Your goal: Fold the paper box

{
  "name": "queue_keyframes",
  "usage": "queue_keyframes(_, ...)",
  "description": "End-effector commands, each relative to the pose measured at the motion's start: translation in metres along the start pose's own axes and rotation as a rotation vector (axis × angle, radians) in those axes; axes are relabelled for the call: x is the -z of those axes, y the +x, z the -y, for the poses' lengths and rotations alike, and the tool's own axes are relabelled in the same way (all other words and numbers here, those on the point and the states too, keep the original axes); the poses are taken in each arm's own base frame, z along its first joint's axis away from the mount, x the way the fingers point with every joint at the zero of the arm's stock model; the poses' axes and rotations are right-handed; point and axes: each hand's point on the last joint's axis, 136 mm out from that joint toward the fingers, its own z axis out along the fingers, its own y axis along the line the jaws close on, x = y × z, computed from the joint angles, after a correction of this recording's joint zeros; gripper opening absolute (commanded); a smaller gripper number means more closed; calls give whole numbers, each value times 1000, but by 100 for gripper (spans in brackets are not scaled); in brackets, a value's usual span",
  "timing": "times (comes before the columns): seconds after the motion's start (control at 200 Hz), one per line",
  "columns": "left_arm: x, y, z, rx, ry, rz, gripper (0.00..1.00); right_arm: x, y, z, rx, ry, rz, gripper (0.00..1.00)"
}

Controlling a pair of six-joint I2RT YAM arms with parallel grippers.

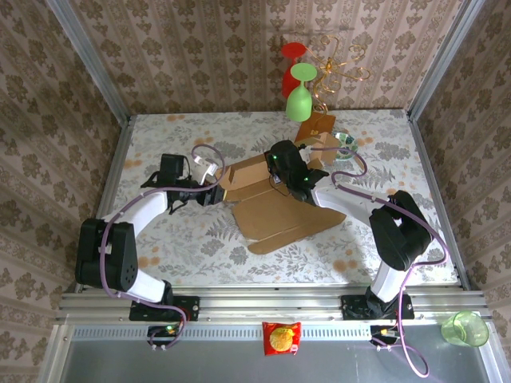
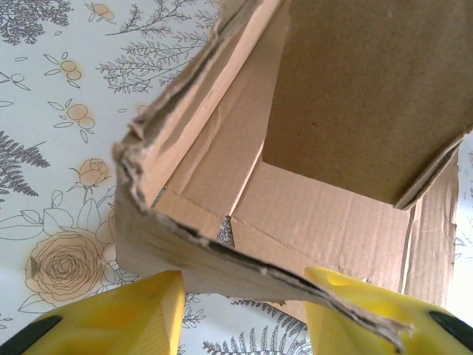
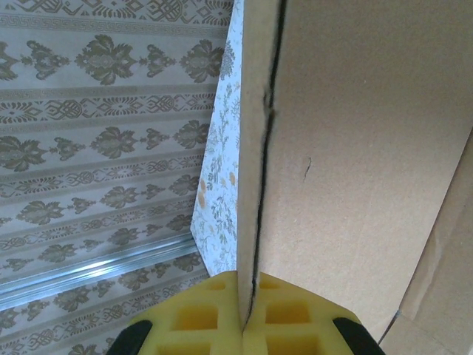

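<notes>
The paper box [image 1: 275,209] is a brown corrugated sheet lying mid-table, its far part raised into walls and a wide flap spread flat toward the near edge. My left gripper [image 1: 214,192] is at the box's left corner. In the left wrist view its yellow fingers [image 2: 126,314] stand wide apart and open, with the frayed doubled wall of the paper box [image 2: 222,244] just past them and crossing over the right finger. My right gripper [image 1: 281,172] sits over the box's far wall. In the right wrist view that gripper [image 3: 247,329] is shut on the doubled wall edge of the paper box [image 3: 355,148].
A wire rack [image 1: 331,64] holding red and green glasses stands at the back on an orange-brown base [image 1: 321,126], with a clear round dish [image 1: 346,144] beside it. A snack packet [image 1: 281,337] and a green cup [image 1: 465,328] lie on the front ledge. Patterned walls enclose the table.
</notes>
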Motion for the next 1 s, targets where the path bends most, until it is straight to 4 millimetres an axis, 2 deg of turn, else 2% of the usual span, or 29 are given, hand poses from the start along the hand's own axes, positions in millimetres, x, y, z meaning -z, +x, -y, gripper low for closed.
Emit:
queue_keyframes(0.0, 1, -8, 4, -58, 16, 25, 48, -9, 0, 21, 30, 44, -3, 0)
queue_keyframes(0.145, 0, -12, 11, -78, 61, 34, 48, -10, 1, 21, 26, 37, -12, 0)
queue_keyframes(0.54, -2, -11, 30, -100, 129, 42, 43, -14, 2, 19, 10, -4, -29, 0)
queue_keyframes(0.835, 0, -9, 24, -63, 96, 58, 45, -12, 2, 14, 13, -47, -32, 0)
queue_keyframes(0.995, 2, -15, 18, -46, 96, 79, 45, -10, 3, 13, 18, -65, -42, 0)
